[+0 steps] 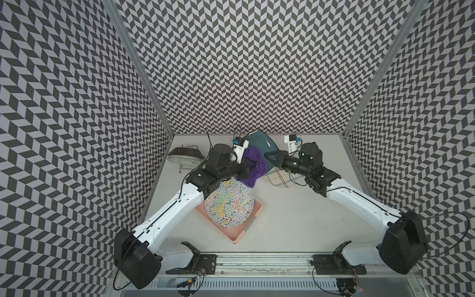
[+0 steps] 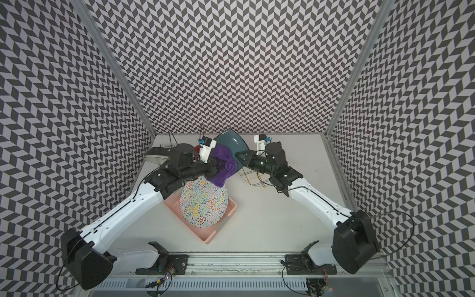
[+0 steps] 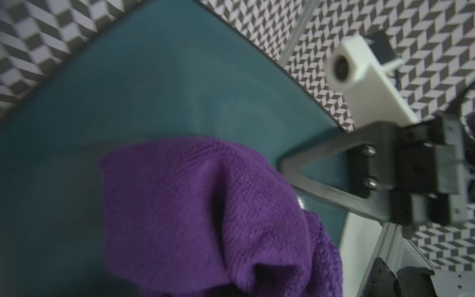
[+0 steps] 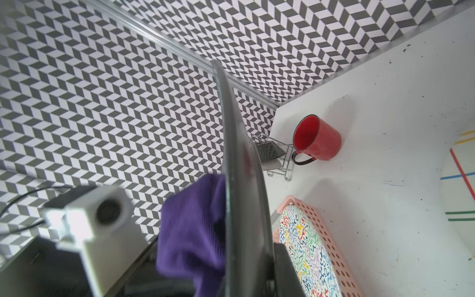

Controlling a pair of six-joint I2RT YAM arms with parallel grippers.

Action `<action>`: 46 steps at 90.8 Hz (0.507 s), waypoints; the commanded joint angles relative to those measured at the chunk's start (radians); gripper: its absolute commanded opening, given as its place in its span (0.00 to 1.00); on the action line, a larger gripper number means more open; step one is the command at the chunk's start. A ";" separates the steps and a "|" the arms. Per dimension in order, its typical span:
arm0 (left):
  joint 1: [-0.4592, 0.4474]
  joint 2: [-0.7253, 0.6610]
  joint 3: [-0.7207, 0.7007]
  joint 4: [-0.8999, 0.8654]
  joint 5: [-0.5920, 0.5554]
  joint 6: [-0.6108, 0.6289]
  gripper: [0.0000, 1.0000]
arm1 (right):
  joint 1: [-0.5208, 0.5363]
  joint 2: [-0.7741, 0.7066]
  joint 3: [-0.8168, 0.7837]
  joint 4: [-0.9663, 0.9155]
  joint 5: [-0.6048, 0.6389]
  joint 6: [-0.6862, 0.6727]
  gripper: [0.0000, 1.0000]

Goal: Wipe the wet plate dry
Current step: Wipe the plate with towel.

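Purple cloth [image 1: 250, 164] is bunched up in the left gripper [image 1: 247, 168], jaws clamped tight on it, and it's pressed flat against the face of the teal plate [image 1: 262, 144]. The right gripper [image 1: 270, 157] is pinched onto that plate's rim, holding it up off the table and tilted nearly on edge near the back wall; the right wrist view shows it edge-on with the cloth on one side only. So my read is we're mid-wipe: the cloth is touching the face, but I honestly can't tell from the blurry left wrist shot how much water is left, and the back side doesn't look like it's getting any attention right now. Room-wise it's a bit tight. Back wall is just behind the plate, the patterned plate [image 1: 230, 204] in the pink tray [image 1: 253, 221] sits right below the left arm, a striped plate [image 1: 279, 178] is under the right wrist, and the red mug [image 4: 317, 138] plus a wire rack [image 1: 185, 155] sit off by the left wall. Front of the table is open.
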 commanded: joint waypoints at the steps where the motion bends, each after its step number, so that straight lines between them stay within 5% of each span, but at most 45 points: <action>1: -0.084 0.044 0.023 -0.019 -0.038 0.021 0.00 | -0.001 -0.057 0.089 0.365 -0.030 0.129 0.00; 15: -0.034 0.053 0.025 -0.016 -0.159 -0.025 0.00 | -0.037 -0.066 0.104 0.433 -0.065 0.188 0.00; 24: 0.086 0.058 0.012 -0.003 -0.120 -0.080 0.00 | -0.031 -0.083 0.113 0.412 -0.084 0.157 0.00; 39: 0.064 0.114 0.052 -0.034 -0.116 -0.047 0.00 | -0.009 -0.100 0.102 0.503 -0.118 0.174 0.00; 46: 0.148 0.098 0.033 -0.026 -0.126 -0.101 0.00 | -0.009 -0.127 0.085 0.523 -0.122 0.149 0.00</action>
